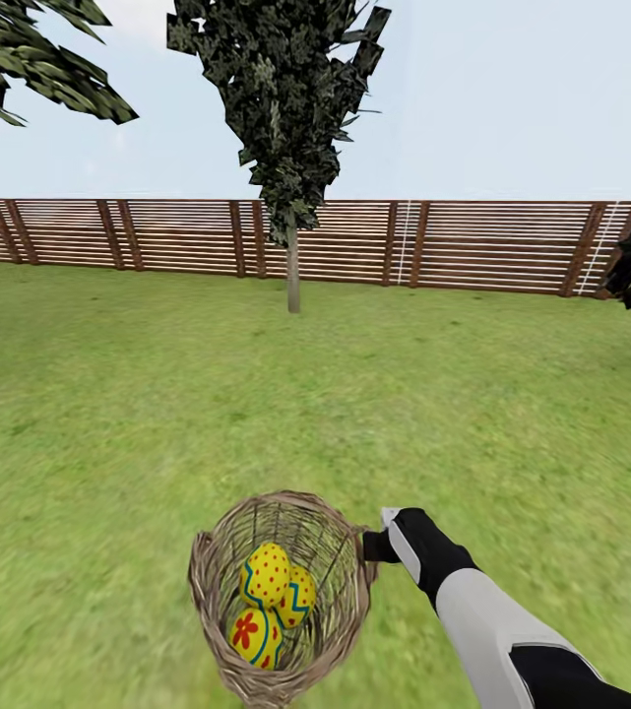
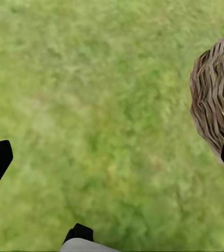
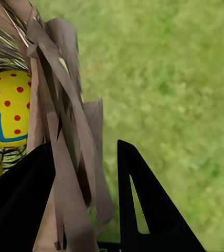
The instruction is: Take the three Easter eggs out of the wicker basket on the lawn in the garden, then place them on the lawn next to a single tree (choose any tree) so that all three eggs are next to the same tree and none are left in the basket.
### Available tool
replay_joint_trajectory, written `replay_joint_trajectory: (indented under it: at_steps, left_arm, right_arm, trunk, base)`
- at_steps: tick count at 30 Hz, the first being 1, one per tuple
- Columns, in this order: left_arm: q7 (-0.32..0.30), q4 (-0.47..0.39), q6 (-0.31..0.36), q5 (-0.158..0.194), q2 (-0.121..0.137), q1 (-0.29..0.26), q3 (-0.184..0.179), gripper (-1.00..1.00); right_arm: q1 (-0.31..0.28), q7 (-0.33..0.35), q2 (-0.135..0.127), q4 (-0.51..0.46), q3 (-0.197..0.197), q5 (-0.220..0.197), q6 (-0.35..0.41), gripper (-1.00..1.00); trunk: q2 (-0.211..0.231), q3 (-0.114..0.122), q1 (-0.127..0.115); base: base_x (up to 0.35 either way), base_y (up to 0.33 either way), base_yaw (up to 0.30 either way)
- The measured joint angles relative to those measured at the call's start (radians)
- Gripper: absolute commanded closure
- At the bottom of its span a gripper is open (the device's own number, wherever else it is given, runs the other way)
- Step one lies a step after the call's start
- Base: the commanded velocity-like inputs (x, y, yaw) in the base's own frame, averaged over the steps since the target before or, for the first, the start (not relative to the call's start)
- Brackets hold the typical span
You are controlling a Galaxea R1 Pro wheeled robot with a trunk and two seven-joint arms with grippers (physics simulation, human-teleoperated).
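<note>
The wicker basket (image 1: 281, 596) is open at the top, so the way down to the three Easter eggs (image 1: 271, 601) is free from above. Its woven wall closes every side. At the rim on the right side, the right gripper (image 3: 85, 205) has its jaws around the wall, one inside and one outside. The lawn (image 1: 108, 443) around the basket is free up to the tree (image 1: 292, 266) near the fence (image 1: 492, 246).

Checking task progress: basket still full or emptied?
Full: all three Easter eggs sit inside the wicker basket, with the right gripper at its rim.
</note>
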Motion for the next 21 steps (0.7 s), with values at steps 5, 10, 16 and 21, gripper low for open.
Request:
replay_joint_trajectory:
  at_steps: [5,10,16,21]
  left_arm:
    - [0.000,0.000,-0.001,0.000,0.000,0.000,0.000,-1.00]
    - [0.000,0.000,-0.001,0.000,0.000,0.000,0.000,-1.00]
    - [0.001,0.001,-0.001,0.000,-0.001,0.000,0.000,-1.00]
    - [0.001,0.001,-0.001,0.000,-0.001,0.000,0.000,-1.00]
  right_arm:
    - [0.000,0.031,-0.001,-0.001,-0.001,-0.004,-0.001,1.00]
    - [0.000,0.037,-0.003,-0.001,-0.001,0.004,0.000,1.00]
    - [0.000,0.037,-0.002,-0.001,-0.001,0.003,-0.001,1.00]
    - [0.000,0.037,-0.002,-0.001,-0.001,0.003,-0.001,1.00]
  trunk:
    - [0.000,0.000,0.000]
    - [0.000,0.000,0.000]
    - [0.000,0.000,0.000]
    - [0.000,0.000,0.000]
  base:
    - [0.339,0.000,0.000]
    - [0.339,0.000,0.000]
    - [0.339,0.000,0.000]
    - [0.339,0.000,0.002]
